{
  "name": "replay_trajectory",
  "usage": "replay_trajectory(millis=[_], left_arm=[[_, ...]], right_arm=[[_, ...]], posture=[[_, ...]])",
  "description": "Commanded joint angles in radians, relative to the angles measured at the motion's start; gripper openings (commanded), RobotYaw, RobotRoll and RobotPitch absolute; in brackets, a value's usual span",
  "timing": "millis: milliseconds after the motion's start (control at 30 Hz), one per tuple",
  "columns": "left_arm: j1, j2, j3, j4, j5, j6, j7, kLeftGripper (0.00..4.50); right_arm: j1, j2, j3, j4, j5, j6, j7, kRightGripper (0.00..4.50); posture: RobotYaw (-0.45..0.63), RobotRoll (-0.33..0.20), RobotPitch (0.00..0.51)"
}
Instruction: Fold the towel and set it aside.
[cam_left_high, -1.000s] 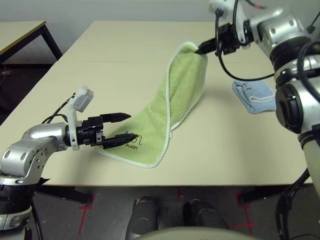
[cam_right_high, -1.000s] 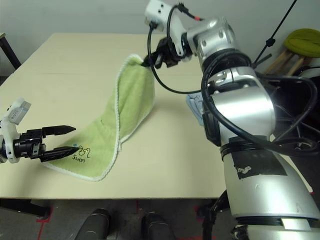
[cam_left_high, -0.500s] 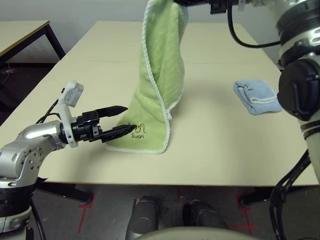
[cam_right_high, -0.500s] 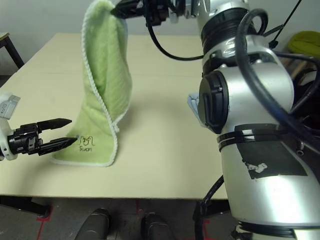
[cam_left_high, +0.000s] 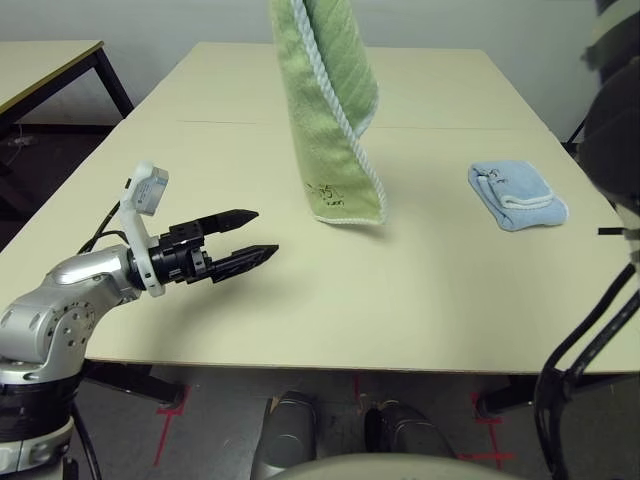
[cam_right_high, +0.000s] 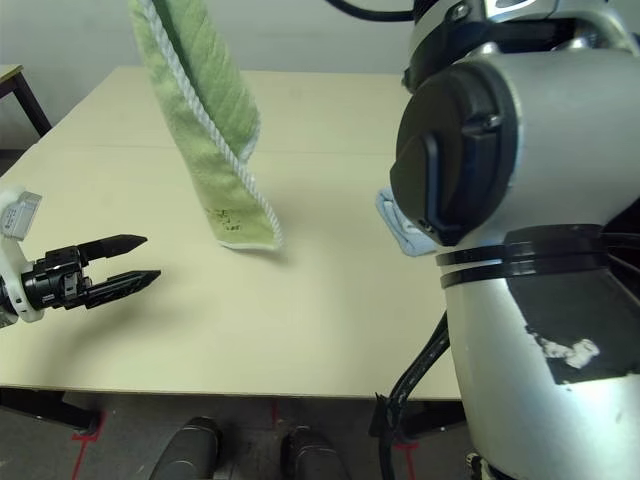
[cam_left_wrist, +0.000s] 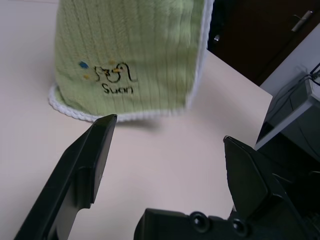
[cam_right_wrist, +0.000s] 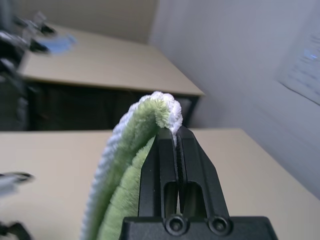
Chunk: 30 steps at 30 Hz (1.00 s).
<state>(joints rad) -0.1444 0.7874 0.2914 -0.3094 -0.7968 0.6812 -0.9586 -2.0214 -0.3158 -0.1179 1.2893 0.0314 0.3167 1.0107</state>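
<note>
Above the table, I have the green Swan towel hanging lengthwise, its edge pinched in my right gripper. My left gripper, fingers apart, is nearer the embroidered bottom end, which lies just beyond its tips, toward my right.
</note>
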Motion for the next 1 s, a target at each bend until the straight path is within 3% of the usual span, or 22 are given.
replay_trajectory(millis=[33,300,400,700,867,1000], left_arm=[[-0.014,-0.008,-0.022,-0.023,-0.009,0.012,0.012,4.5],[0.039,0.018,-0.004,-0.024,0.017,0.019,0.024,4.5],[0.056,0.004,-0.044,-0.017,0.077,-0.009,0.059,4.5],[0.022,-0.206,-0.135,0.17,0.283,-0.177,0.254,4.5],[0.046,-0.255,-0.15,0.092,0.219,-0.09,0.263,4.5],[0.055,-0.246,-0.127,0.049,0.135,-0.02,0.228,4.5]], right_arm=[[0.034,0.022,0.035,0.018,-0.038,-0.026,-0.029,0.03],[0.044,0.02,0.039,0.014,-0.043,-0.016,0.001,0.03],[0.043,0.015,0.037,0.013,-0.042,-0.012,0.01,0.03],[0.025,0.005,0.029,0.003,-0.029,0.002,0.056,0.03],[0.024,-0.001,0.026,0.003,-0.027,0.004,0.055,0.03],[0.025,-0.003,0.027,0.002,-0.027,0.003,0.055,0.03]], posture=[[0.27,0.0,0.055],[0.27,0.0,0.072],[0.27,0.0,0.076],[0.26,0.0,0.074],[0.26,0.0,0.072],[0.25,0.0,0.065]])
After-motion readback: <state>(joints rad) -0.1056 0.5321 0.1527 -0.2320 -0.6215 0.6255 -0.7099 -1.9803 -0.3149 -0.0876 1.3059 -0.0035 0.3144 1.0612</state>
